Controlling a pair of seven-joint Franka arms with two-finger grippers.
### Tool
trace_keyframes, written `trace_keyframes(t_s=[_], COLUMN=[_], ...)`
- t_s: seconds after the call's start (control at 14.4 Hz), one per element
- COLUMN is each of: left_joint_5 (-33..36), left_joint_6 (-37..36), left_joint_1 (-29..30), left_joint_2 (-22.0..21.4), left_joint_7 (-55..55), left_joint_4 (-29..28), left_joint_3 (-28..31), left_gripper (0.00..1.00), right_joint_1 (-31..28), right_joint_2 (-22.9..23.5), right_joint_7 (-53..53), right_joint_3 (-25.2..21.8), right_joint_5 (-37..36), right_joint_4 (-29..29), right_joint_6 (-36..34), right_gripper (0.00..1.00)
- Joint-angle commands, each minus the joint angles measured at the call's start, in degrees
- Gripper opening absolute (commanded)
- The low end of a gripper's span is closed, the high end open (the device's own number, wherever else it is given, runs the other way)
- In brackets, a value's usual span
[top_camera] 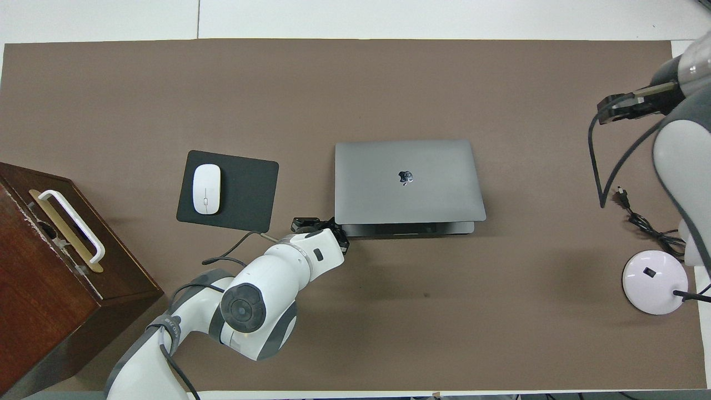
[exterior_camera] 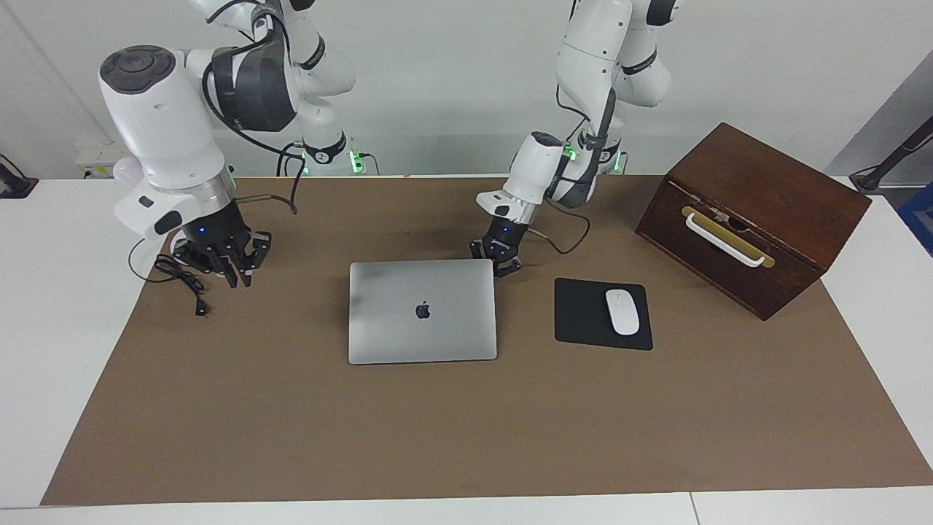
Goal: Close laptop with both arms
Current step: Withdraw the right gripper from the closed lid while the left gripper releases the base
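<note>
Laptop [exterior_camera: 423,310] is partly open, lid tilted with logo up, mid-mat [exterior_camera: 466,437]. In the overhead view the lid's edge nearest the robots is raised above the base, so a thin strip of the base shows under it. Left gripper [exterior_camera: 502,264] is low at the laptop's corner nearest the robots on the left arm's side, fingertips clenched together, nothing held; can't tell whether it touches the lid edge or sits just beside it. In the overhead view the left gripper [top_camera: 328,226] is mostly hidden under its own wrist. Right gripper [exterior_camera: 232,271] is up in the air, well apart from the laptop, over the mat edge at the right arm's end, above the black cable [exterior_camera: 182,281] of the lamp [top_camera: 654,281]; fingers look spread and hold nothing. Mouse pad [exterior_camera: 583,321] with the white mouse [exterior_camera: 623,311] on it lies beside the laptop toward the left arm's end, not touching it. Wooden box [exterior_camera: 751,215] with a white handle stands further toward that end, at the mat's edge, turned at an angle.
</note>
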Motion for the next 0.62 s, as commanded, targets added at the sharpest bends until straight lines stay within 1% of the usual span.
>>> trace_keyframes(t_s=[0.0, 0.14, 0.21, 0.35, 0.48, 0.55], left_joint_5=[-0.76, -0.94, -0.94, -0.94, -1.02, -1.02], left_joint_6=[-8.24, -16.58, -20.62, -28.79, -36.10, -39.00], left_joint_1=[0.93, 1.80, 2.33, 3.56, 4.53, 5.23], left_joint_2=[-6.05, -10.26, -12.72, -16.33, -19.15, -20.64], left_joint_7=[0.11, 0.19, 0.19, 0.19, -0.50, -1.12], left_joint_4=[-1.38, -1.30, -1.30, -0.60, 1.07, 1.77], left_joint_3=[-0.05, 0.04, 0.04, 0.30, 0.56, 0.56], left_gripper=[0.00, 0.00, 0.00, 0.00, 0.00, 0.00], right_joint_1=[-3.11, -5.31, -5.49, -5.93, -6.98, -7.08], right_joint_2=[-3.57, -5.59, -6.38, -7.18, -7.27, -7.35], right_joint_7=[-1.95, -1.60, -1.16, 3.38, 9.89, 10.27], right_joint_3=[0.52, 0.52, 0.43, 0.52, 0.43, 0.52], right_joint_5=[0.40, 1.98, 3.03, 3.74, 8.73, 8.84], right_joint_4=[-0.60, -0.86, -1.12, -1.30, -1.21, -1.12], right_joint_6=[-3.99, -7.16, -7.95, -8.84, -9.45, -9.54], right_gripper=[1.00, 1.00, 1.00, 1.00, 1.00, 1.00])
